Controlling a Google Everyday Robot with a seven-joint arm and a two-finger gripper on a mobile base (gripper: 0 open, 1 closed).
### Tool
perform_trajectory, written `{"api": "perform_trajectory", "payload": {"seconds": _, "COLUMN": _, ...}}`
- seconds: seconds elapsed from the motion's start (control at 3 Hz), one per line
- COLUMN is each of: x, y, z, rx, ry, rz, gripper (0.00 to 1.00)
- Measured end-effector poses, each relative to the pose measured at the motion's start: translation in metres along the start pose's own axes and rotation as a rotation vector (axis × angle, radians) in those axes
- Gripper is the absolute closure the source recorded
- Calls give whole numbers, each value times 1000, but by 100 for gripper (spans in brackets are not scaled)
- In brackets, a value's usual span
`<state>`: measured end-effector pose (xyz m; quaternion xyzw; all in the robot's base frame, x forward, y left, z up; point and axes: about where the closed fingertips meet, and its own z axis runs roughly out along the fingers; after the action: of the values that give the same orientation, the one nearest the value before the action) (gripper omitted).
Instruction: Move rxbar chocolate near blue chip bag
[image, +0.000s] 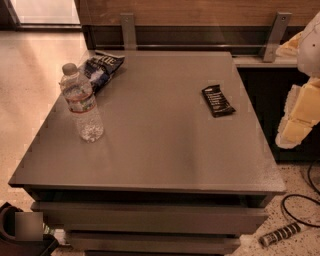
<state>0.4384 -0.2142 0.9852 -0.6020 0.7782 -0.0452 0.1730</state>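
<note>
The rxbar chocolate (218, 100), a small flat black wrapper with white lettering, lies on the right part of the grey table (160, 145). The blue chip bag (102, 69), dark blue and black with white lettering, lies wrinkled at the table's far left corner. My gripper (295, 125) shows as a white and yellowish shape at the right edge of the view. It hangs beyond the table's right side, apart from the bar and to its right.
A clear water bottle (81, 104) stands upright on the left part of the table, just in front of the chip bag. A wooden wall with metal brackets (128, 30) runs behind the table. A black cable (300, 205) lies on the floor at the lower right.
</note>
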Motion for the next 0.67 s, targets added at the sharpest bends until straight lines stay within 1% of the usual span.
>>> {"api": "perform_trajectory", "payload": {"seconds": 0.33, "x": 0, "y": 0, "z": 0, "rx": 0, "ry": 0, "rz": 0, "gripper": 0}}
{"api": "perform_trajectory", "payload": {"seconds": 0.67, "x": 0, "y": -6, "z": 4, "rx": 18, "ry": -16, "rz": 26, "gripper": 0}}
